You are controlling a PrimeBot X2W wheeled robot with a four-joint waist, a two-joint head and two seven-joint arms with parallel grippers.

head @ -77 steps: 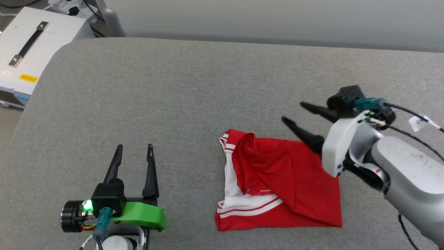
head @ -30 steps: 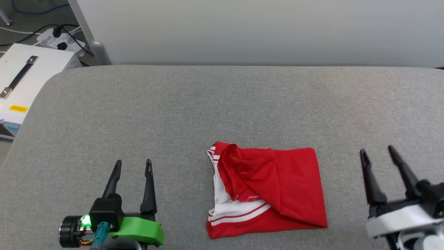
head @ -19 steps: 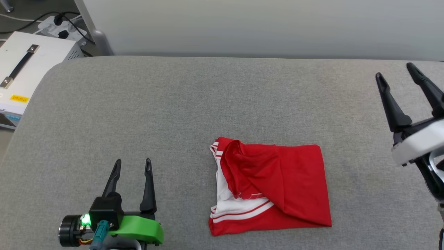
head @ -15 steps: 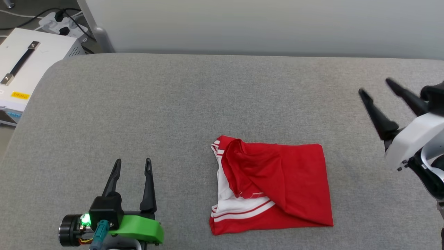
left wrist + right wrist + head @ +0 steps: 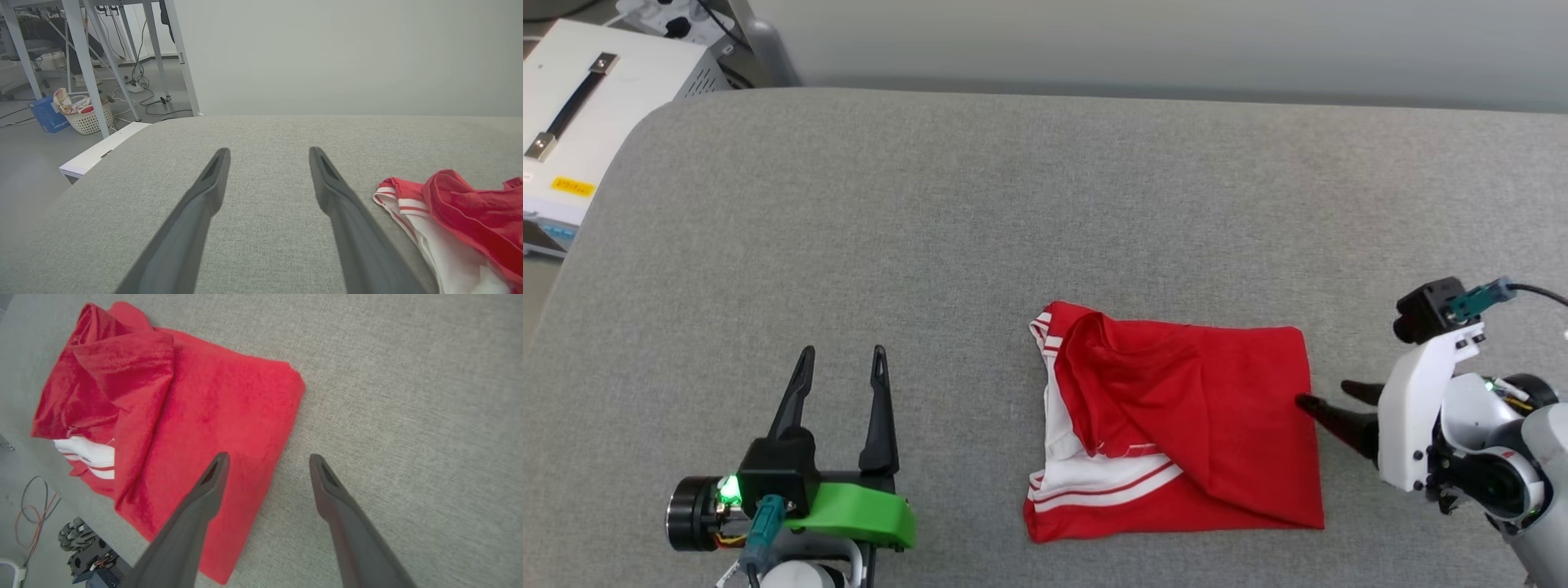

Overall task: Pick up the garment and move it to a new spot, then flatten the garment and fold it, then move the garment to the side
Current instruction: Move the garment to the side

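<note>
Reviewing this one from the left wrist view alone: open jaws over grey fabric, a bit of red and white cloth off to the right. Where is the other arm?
Observer: The right gripper sits low at the right edge of the garment, pointing at it.
Operator: Holding it?
Observer: No. In the right wrist view its jaws stand open, one finger across the red cloth, the other across the bare grey surface.
Operator: Is the garment folded?
Observer: The head view shows a rough rectangle, with a bunched red flap on its left half.
</note>
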